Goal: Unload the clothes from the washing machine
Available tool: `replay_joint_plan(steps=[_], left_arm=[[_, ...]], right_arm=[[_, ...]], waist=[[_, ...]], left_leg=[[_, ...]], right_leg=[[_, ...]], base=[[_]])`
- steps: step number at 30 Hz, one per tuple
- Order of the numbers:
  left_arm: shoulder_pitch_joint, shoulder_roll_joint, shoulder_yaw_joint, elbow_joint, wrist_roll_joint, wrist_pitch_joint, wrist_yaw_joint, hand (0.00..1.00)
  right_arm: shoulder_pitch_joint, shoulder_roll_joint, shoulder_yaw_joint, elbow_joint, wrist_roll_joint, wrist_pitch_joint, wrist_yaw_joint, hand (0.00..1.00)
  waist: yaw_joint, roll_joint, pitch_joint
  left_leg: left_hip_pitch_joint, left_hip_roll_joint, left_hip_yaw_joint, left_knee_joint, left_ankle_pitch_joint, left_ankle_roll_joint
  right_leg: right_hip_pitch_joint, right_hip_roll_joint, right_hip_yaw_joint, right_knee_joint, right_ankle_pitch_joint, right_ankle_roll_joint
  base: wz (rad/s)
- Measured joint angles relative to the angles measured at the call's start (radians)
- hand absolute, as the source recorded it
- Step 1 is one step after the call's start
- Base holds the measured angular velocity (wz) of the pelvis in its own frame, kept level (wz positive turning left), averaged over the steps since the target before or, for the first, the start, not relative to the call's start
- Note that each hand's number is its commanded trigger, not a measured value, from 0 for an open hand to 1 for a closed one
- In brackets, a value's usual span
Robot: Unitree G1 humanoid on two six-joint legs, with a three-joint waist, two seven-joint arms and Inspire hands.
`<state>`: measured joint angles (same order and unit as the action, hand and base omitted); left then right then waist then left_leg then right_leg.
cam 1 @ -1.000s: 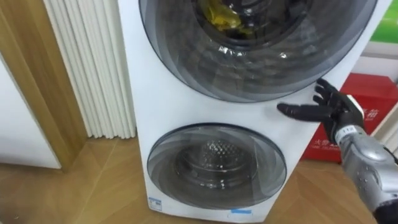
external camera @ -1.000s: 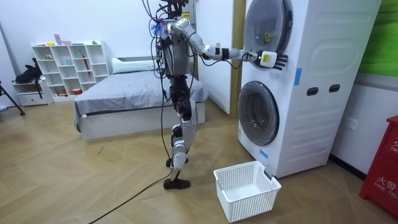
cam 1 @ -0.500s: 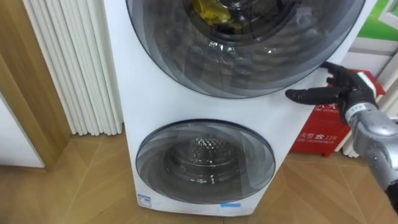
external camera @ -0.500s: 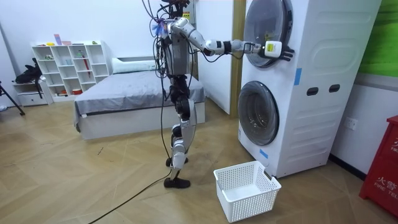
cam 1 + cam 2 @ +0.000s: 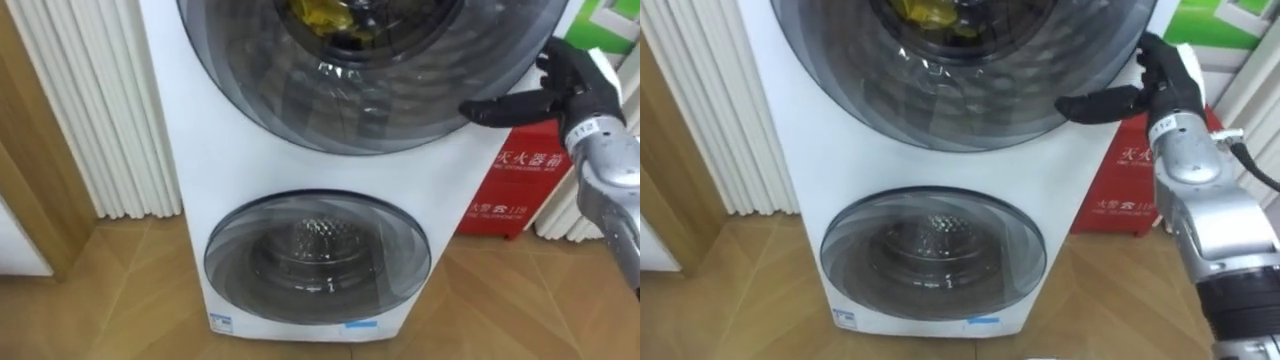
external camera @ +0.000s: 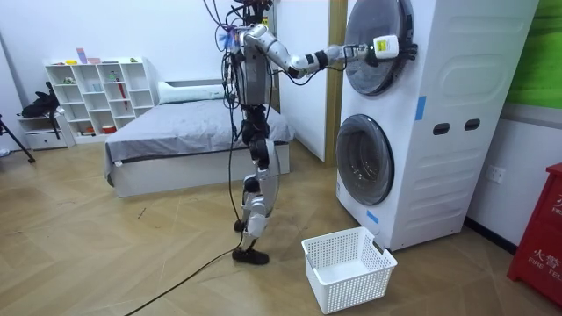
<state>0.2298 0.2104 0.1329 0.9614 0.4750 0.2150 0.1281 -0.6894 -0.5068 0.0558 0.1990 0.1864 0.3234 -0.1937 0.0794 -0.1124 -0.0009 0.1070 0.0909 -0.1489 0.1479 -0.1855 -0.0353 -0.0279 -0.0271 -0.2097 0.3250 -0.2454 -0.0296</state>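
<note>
Up has come my right hand (image 5: 572, 82) since a second ago, from the white panel lower down to the right rim of the upper door (image 5: 380, 100); I'm standing in front of the stacked washing machine (image 5: 185, 190), right arm stretched out to it; upper door looks closed, lower door (image 5: 318, 255) closed as well; white basket (image 6: 338, 290) on the floor near the machine's foot; red box (image 5: 508, 185) to the right of the machine; yellow clothes (image 5: 318, 14) lie inside the upper drum, behind the glass; my fingers are straight and apart, one laid along the door's rim, clamped on nothing.
</note>
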Motion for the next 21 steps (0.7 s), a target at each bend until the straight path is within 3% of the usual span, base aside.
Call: replay_joint_plan(steps=[1,2,3,5,6,7,8,11,13,15,21], left_arm=[[0.002,0.007,0.015,0.000,0.003,-0.002,0.000,0.00],[0.001,0.003,0.039,0.013,0.016,0.004,0.000,0.00],[0.000,0.000,0.038,0.009,0.029,0.004,0.000,0.00],[-0.004,-0.001,0.010,-0.010,0.031,0.003,0.000,0.00],[0.001,0.005,-0.023,-0.016,0.030,0.004,0.000,0.00],[0.000,0.005,-0.034,-0.017,0.030,0.007,0.000,0.00],[0.006,0.005,-0.046,-0.018,0.029,0.017,0.000,0.00],[0.015,0.004,-0.049,-0.017,0.025,0.029,0.000,0.00],[0.014,0.004,-0.047,-0.014,0.014,0.023,0.000,0.00],[-0.004,0.004,-0.047,-0.011,-0.003,0.015,0.000,0.00],[0.000,0.005,-0.052,-0.004,-0.013,0.013,0.000,0.00]], right_arm=[[-0.009,-0.001,-0.001,-0.046,0.000,-0.002,-0.007,0.00],[-0.016,-0.009,-0.001,-0.128,-0.001,-0.024,-0.017,0.00],[-0.019,-0.009,0.002,-0.184,-0.016,-0.048,-0.030,0.00],[-0.020,-0.008,0.006,-0.212,-0.057,-0.075,-0.057,0.00],[-0.016,0.000,-0.008,-0.211,-0.086,-0.068,-0.074,0.00],[-0.016,-0.002,-0.009,-0.212,-0.100,-0.065,-0.075,0.00],[-0.018,-0.005,-0.011,-0.214,-0.119,-0.065,-0.072,0.00],[-0.018,-0.007,-0.004,-0.215,-0.125,-0.067,-0.049,0.00],[-0.018,-0.012,0.003,-0.220,-0.123,-0.071,-0.032,0.00],[-0.024,-0.017,0.003,-0.222,-0.109,-0.075,-0.020,0.00],[-0.024,-0.021,0.001,-0.220,-0.104,-0.075,0.001,0.00]], waist=[[0.009,-0.024,-0.0094],[-0.005,-0.009,-0.0056],[-0.010,-0.011,-0.0058],[-0.016,-0.018,-0.0022],[-0.001,-0.029,-0.0042],[0.006,-0.030,-0.0076],[0.015,-0.031,-0.0076],[0.021,-0.024,-0.0020],[-0.003,-0.028,-0.0049],[0.002,-0.026,-0.0030],[-0.007,-0.029,-0.0035]], left_leg=[[-0.011,-0.007,0.004,-0.002,-0.003,-0.005],[-0.010,0.008,0.018,-0.005,-0.019,-0.031],[-0.009,0.010,0.084,0.001,-0.024,-0.036],[-0.039,-0.004,0.149,-0.017,-0.016,-0.032],[-0.055,-0.017,0.193,-0.001,0.005,-0.012],[-0.045,-0.018,0.203,0.003,0.009,-0.011],[-0.037,-0.021,0.200,0.001,0.010,-0.010],[-0.014,-0.021,0.129,-0.009,0.009,-0.010],[-0.009,-0.030,0.136,-0.015,0.009,-0.010],[-0.009,-0.033,0.163,-0.015,0.009,-0.010],[-0.006,-0.033,0.162,-0.015,0.009,-0.010]], right_leg=[[0.000,0.000,0.004,-0.083,0.048,-0.006],[0.014,0.015,-0.040,-0.086,0.063,-0.011],[0.032,0.013,-0.047,-0.088,0.063,-0.012],[0.079,0.011,-0.005,-0.107,0.063,-0.011],[0.088,0.008,0.031,-0.106,0.060,-0.003],[0.088,0.009,0.030,-0.106,0.062,0.001],[0.087,0.017,0.014,-0.105,0.064,0.004],[0.098,0.013,-0.043,-0.092,0.067,0.005],[0.131,0.011,-0.043,-0.132,0.067,0.006],[0.130,0.011,-0.041,-0.141,0.066,0.007],[0.136,0.011,-0.044,-0.142,0.066,0.007]], base=[[-0.28],[0.00],[0.29],[0.58],[0.40],[-0.08],[-0.34],[-0.18],[0.22],[-0.07],[0.00]])
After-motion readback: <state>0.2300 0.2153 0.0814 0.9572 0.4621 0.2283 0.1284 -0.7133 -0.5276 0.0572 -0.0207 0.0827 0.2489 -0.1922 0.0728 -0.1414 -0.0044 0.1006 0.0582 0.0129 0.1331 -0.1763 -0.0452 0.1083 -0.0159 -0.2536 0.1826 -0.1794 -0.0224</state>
